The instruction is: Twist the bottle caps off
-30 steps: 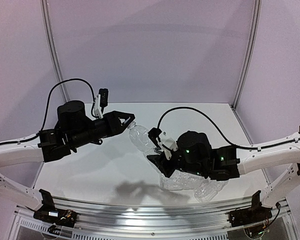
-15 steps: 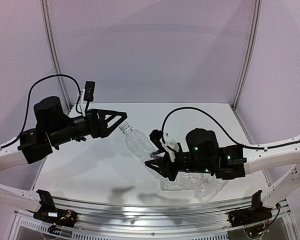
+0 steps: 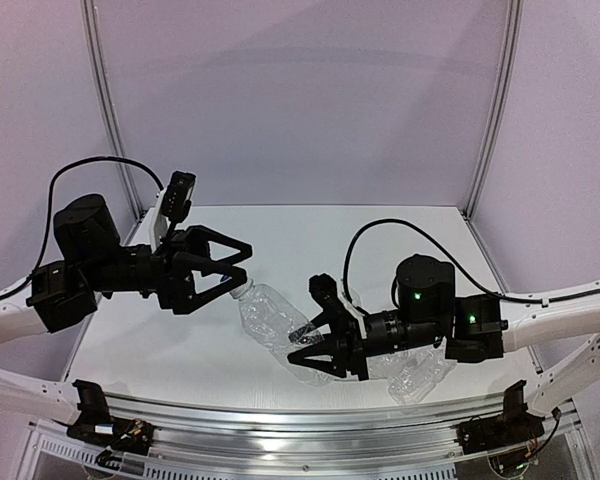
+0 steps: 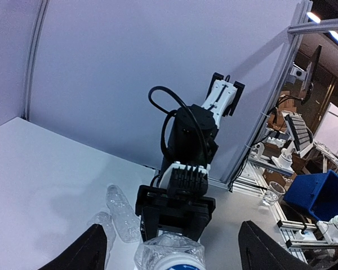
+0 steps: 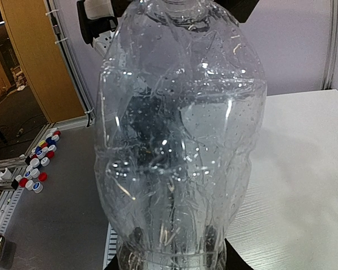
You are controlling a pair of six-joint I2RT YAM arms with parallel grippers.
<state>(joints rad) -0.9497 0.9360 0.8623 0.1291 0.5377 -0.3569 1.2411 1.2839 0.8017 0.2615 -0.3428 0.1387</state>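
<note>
Bottle (image 3: 268, 320) — left gripper (image 3: 245, 263) agape at neck

A clear, crinkled bottle (image 3: 272, 322) hangs tilted in the air. Its base end is clamped between the right fingers (image 3: 318, 322), and its neck slants up toward the left fingers (image 4: 93, 250). Its blue cap (image 4: 177, 263) is screwed on and sits between those spread fingers, touching neither. Two more clear bottles (image 3: 420, 378) lie on their sides close together behind the right fingers. Whether they carry caps cannot be told.
</note>
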